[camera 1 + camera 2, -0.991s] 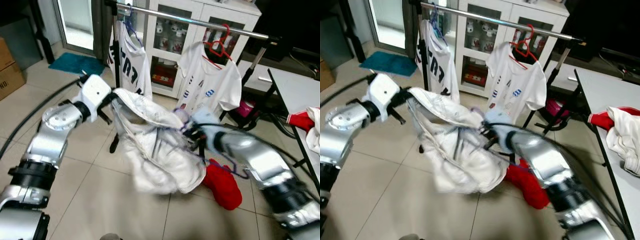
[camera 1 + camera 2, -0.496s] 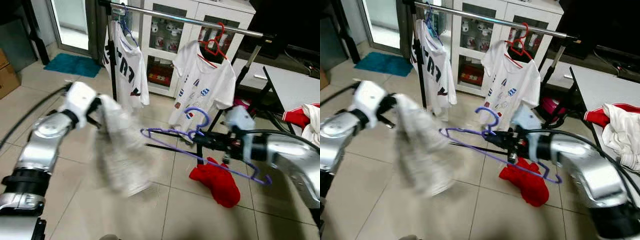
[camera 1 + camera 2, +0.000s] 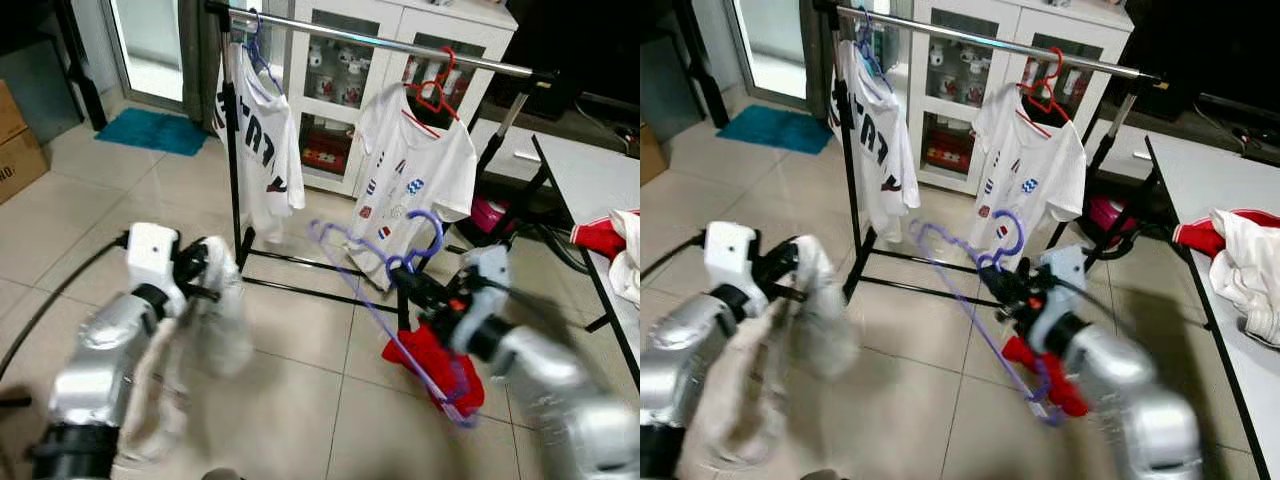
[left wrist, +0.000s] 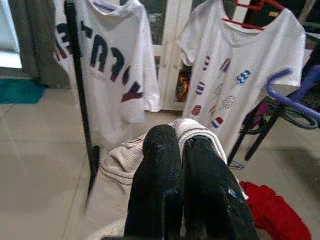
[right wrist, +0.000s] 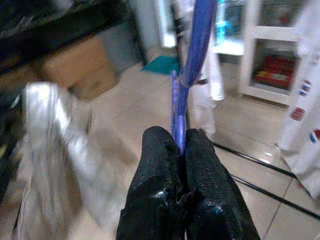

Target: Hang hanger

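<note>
**Purple hanger gripped on the right, white garment on the left**

The hanger (image 3: pixel 400 300) is thin purple plastic with a curled hook at its top, and it slants downward over the tiled floor (image 3: pixel 300 400) in front of the clothes rack (image 3: pixel 380 40). The right gripper (image 3: pixel 425 290) has its black fingers (image 5: pixel 160 165) pressed together on the hanger's stem just below the hook. The hanger's lower end is smeared by motion blur above a red cloth (image 3: pixel 430 365) lying on the floor by the rack's foot.

The left gripper (image 4: pixel 182 150) has its fingers closed on a white garment (image 3: pixel 215 310), which hangs limp and blurred beside the left arm; its shape cannot be made out.

On the rack's rail hang two white T-shirts. The one near the left end (image 3: pixel 262 140) sits on a purple hanger and bears large dark letters, partly folded and unreadable. The one towards the right end (image 3: pixel 415 170) sits on a red hanger (image 3: pixel 435 95) and carries small ice-lolly prints.
</note>
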